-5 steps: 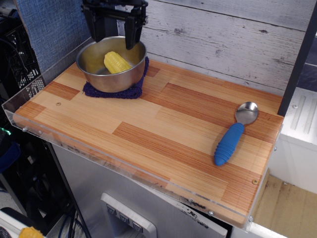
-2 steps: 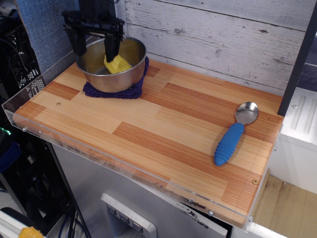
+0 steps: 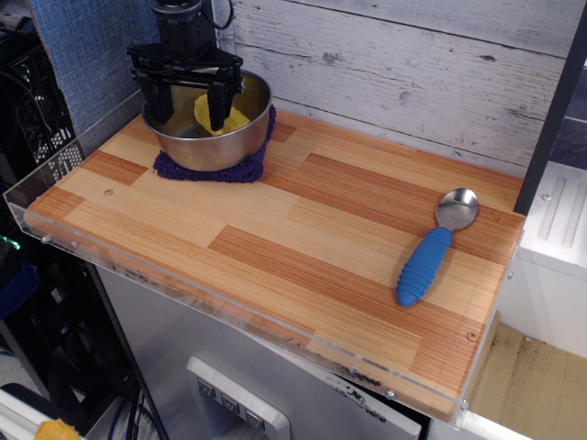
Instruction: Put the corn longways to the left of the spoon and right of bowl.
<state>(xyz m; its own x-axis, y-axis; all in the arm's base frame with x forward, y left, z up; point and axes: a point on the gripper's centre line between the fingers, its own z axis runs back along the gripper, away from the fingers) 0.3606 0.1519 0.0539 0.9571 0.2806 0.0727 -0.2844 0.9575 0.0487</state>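
Observation:
The yellow corn [image 3: 235,119] lies inside the shiny steel bowl [image 3: 206,147] at the back left of the wooden board. My gripper [image 3: 191,114] is open and lowered into the bowl. One finger is at the bowl's left side. The other finger [image 3: 217,105] stands in front of the corn and hides part of it. I cannot tell whether a finger touches the corn. The spoon [image 3: 425,262], with a metal head and a blue ribbed handle, lies at the right of the board, head toward the back wall.
A purple cloth [image 3: 215,170] lies under the bowl. The wooden board [image 3: 293,229] has a clear plastic rim along its left and front edges. A white plank wall stands just behind the bowl. A dark post [image 3: 550,110] stands at the right.
My gripper moved left from above the bowl's rim, then came back right a little and lowered into the bowl around the corn. The corn has shifted slightly in the bowl; the bowl and spoon have not moved.

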